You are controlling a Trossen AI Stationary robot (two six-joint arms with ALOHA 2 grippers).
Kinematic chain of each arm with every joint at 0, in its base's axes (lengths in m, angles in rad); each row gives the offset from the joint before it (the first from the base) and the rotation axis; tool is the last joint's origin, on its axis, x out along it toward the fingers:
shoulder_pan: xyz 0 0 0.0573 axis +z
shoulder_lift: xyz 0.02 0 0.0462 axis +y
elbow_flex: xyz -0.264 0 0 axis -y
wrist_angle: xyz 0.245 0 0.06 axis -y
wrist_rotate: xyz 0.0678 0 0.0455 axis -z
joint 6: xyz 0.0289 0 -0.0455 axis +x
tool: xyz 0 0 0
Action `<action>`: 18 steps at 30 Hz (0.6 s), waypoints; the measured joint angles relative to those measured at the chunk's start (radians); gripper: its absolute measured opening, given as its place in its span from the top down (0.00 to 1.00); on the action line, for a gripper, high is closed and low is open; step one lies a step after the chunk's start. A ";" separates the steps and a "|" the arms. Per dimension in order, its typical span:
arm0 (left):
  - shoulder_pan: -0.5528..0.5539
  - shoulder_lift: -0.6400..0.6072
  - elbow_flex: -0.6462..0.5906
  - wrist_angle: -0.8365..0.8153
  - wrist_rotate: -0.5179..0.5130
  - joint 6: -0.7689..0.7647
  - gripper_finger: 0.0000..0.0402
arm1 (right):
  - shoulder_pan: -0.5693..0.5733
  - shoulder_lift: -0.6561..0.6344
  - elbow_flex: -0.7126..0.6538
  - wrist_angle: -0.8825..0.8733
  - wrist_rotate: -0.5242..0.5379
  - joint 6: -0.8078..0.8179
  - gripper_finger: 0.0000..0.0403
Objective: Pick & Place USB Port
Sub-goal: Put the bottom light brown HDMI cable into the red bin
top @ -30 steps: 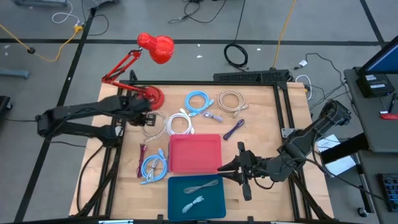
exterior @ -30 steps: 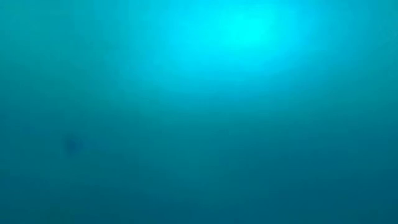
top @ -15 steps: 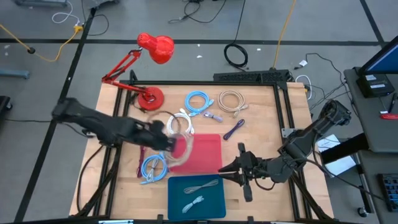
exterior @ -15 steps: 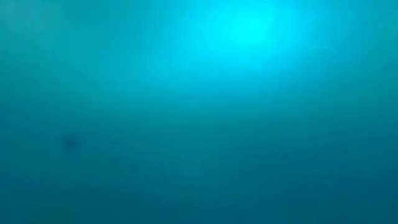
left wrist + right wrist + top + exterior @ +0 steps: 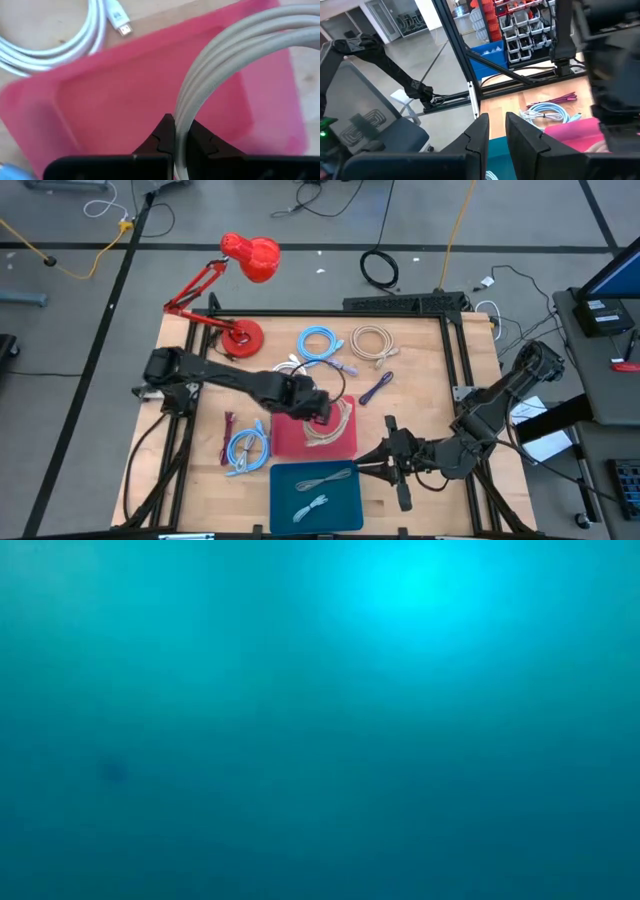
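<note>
Gripping beige coiled cable (image 5: 220, 65), left gripper (image 5: 176, 142) pinches it over red tray (image 5: 300, 438); right gripper (image 5: 492, 131) waits beside blue tray (image 5: 345, 500), fingers slightly apart, empty.

Low view prob. covered: blank teal blur.

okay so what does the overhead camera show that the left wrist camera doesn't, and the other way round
Only the high view shows the whole table: the red lamp, the blue tray, the light-blue cable coil, the purple cable and the right gripper waiting by the blue tray.

Only the left wrist view shows the left gripper shut on the beige cable close up, plus the white cable's plug.

Both show that beige cable over the red tray, with the white cable beside it.
</note>
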 joint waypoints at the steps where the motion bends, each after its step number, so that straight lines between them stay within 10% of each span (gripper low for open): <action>1: 0.010 0.012 0.014 -0.021 0.008 0.017 0.97 | 0.001 0.000 0.000 0.001 0.000 0.000 0.86; 18: 0.023 0.089 0.022 -0.018 0.054 0.068 0.97 | 0.018 0.000 0.000 0.004 0.009 0.013 0.86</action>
